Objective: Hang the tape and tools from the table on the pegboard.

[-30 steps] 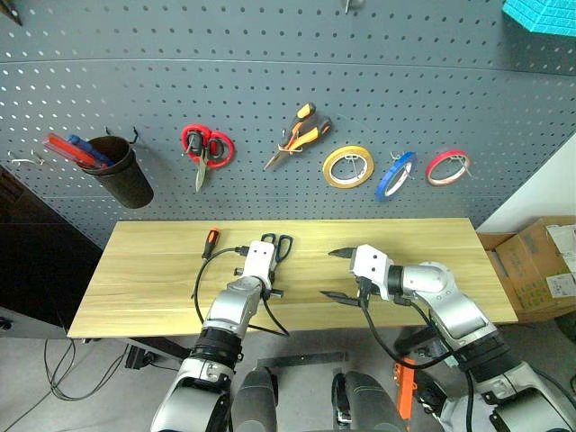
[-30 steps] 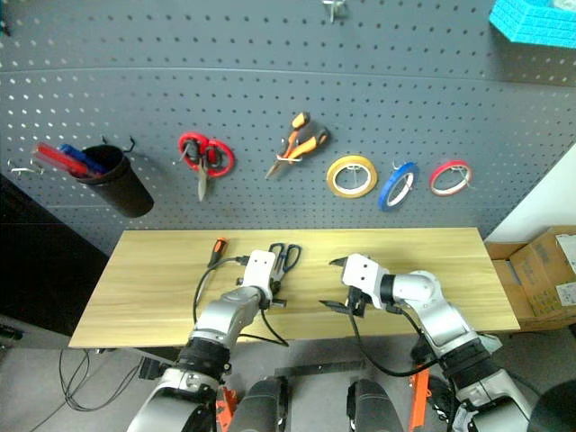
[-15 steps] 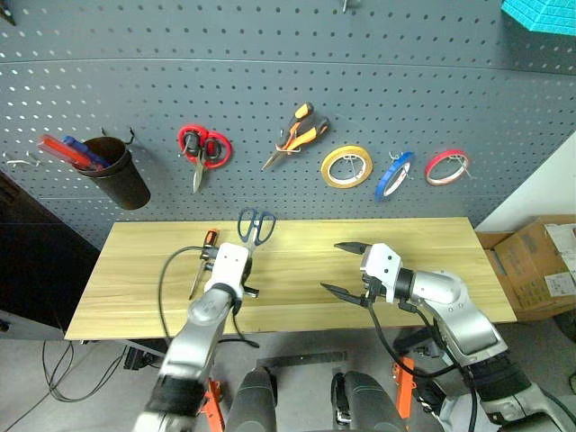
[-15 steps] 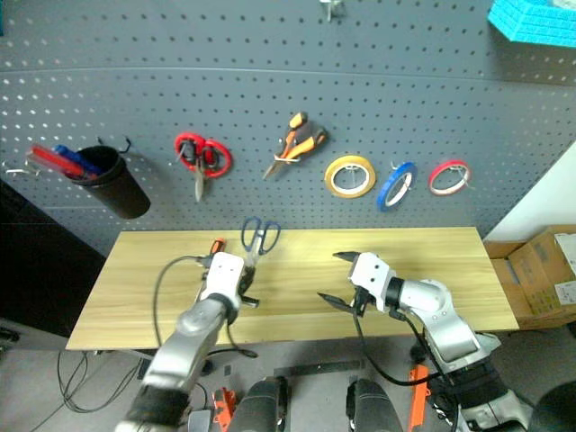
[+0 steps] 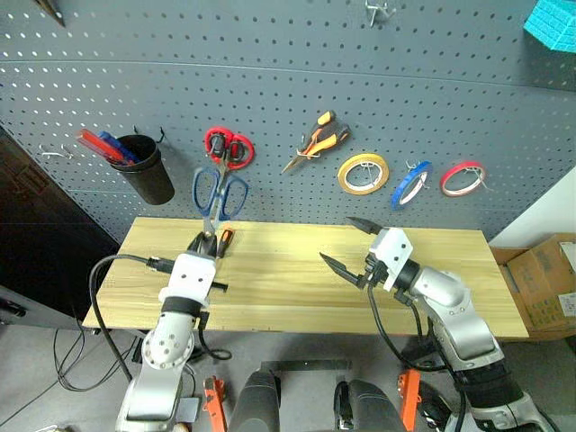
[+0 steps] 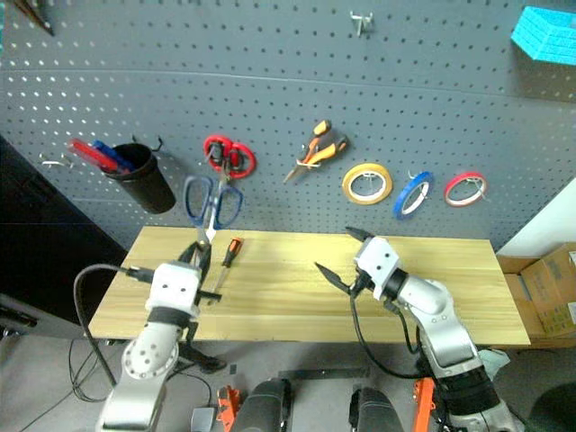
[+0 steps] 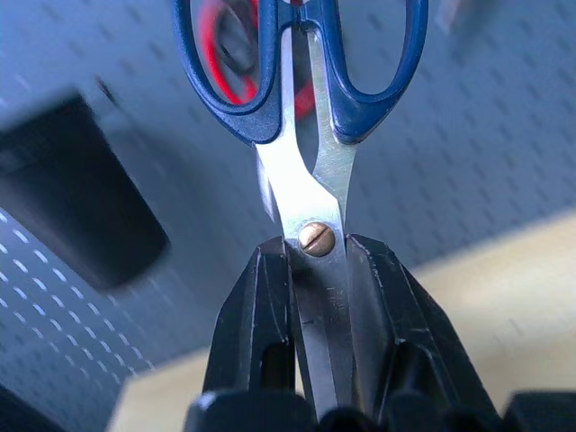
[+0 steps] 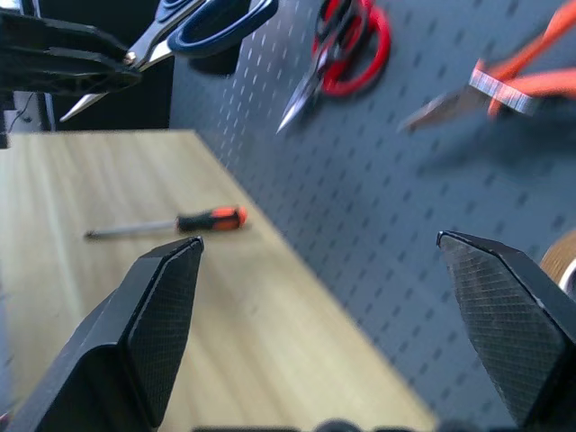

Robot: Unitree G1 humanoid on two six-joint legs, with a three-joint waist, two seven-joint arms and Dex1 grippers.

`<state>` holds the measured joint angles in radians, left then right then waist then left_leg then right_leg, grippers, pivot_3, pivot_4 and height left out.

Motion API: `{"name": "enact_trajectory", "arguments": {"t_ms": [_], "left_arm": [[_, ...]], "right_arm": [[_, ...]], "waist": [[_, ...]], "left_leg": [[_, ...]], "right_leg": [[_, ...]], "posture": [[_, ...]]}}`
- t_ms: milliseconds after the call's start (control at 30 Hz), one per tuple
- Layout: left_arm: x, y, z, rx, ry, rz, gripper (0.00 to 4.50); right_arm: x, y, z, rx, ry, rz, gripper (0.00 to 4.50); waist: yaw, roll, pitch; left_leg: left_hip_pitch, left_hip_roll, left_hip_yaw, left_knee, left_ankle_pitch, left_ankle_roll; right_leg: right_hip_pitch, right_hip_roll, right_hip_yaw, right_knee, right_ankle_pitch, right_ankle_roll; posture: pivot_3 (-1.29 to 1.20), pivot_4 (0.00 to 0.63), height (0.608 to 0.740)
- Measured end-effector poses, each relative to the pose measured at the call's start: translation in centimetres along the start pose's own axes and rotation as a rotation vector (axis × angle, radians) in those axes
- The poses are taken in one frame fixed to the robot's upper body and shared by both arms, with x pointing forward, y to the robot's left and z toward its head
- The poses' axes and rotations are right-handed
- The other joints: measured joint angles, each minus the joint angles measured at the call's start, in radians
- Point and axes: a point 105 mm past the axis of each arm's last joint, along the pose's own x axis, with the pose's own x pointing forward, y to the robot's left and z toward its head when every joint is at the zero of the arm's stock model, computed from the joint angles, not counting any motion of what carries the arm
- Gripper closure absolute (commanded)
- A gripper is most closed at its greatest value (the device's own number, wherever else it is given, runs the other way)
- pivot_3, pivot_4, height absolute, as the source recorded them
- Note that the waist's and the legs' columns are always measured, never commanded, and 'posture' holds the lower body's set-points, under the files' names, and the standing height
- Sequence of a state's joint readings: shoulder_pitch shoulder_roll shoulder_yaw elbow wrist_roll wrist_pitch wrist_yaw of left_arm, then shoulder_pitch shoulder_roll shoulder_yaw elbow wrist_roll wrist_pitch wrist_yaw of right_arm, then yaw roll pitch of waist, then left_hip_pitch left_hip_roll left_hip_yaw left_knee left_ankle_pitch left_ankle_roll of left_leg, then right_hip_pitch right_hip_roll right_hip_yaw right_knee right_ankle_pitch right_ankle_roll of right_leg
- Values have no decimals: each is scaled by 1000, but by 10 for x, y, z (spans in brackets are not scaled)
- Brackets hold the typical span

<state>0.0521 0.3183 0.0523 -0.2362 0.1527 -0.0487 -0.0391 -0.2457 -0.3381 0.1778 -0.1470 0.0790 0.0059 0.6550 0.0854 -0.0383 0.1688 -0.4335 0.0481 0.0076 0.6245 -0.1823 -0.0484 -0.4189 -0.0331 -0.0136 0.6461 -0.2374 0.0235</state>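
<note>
- Scissors (image 5: 219, 193), blue-handled, are clamped by the blades in the left claw (image 5: 206, 241), held up at the pegboard (image 5: 270, 90) beside the red scissors (image 5: 229, 147); not yet hooked.
- Screwdriver (image 6: 228, 259) lies on the surface (image 5: 297, 279), left and far; still to hang.
- Pliers (image 5: 317, 141) and blue tape (image 5: 412, 183) already hang.
- Right claw (image 5: 351, 243) hovers, fingers apart, empty.

Blue-handled scissors (image 5: 219, 195), orange-black screwdriver (image 6: 225, 261), light yellow wood tabletop (image 5: 288, 288), dark grey dotted pegboard (image 5: 270, 99), blue tape (image 5: 412, 184).
</note>
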Motion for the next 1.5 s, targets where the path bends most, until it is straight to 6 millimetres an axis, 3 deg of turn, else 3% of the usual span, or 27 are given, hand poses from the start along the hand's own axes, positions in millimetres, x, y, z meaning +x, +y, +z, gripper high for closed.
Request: {"name": "enact_trajectory", "arguments": {"t_ms": [233,533,933,1100,1300,1500], "left_arm": [[26,0,-2,-41,2,-24,4005],[32,1,-13,-86,44,-47,4005],[56,2,-25,-148,108,-74,4005],[73,5,-17,-165,83,-74,2320],[79,6,-17,-170,77,-77,99],[74,4,-29,-184,132,-83,25]], "right_arm": [[6,-8,-1,-13,0,-19,0],[5,-11,-5,-15,14,-46,0],[0,-10,-12,3,49,-60,0],[0,-9,-10,-1,43,-58,0],[0,-9,-9,1,39,-59,0],[-1,-7,-4,12,21,-58,0]], "waist": [[-3,-1,-17],[-5,0,-24],[-5,-1,-25],[-6,-1,-25],[-8,0,-25],[-9,0,-25]], "left_leg": [[0,1,-1,0,0,0],[1,1,-1,2,0,0],[4,1,-3,4,0,1],[5,1,-3,4,0,1],[8,1,-3,4,0,1],[9,1,-3,4,0,1]], "right_leg": [[0,3,1,1,1,1],[1,3,1,3,1,1],[6,4,0,3,1,1],[7,4,1,3,1,1],[10,4,1,4,1,1],[11,4,1,3,1,1]], "posture": [[204,62,740],[186,69,740],[179,81,740],[173,86,740],[162,97,740],[157,105,740]]}}
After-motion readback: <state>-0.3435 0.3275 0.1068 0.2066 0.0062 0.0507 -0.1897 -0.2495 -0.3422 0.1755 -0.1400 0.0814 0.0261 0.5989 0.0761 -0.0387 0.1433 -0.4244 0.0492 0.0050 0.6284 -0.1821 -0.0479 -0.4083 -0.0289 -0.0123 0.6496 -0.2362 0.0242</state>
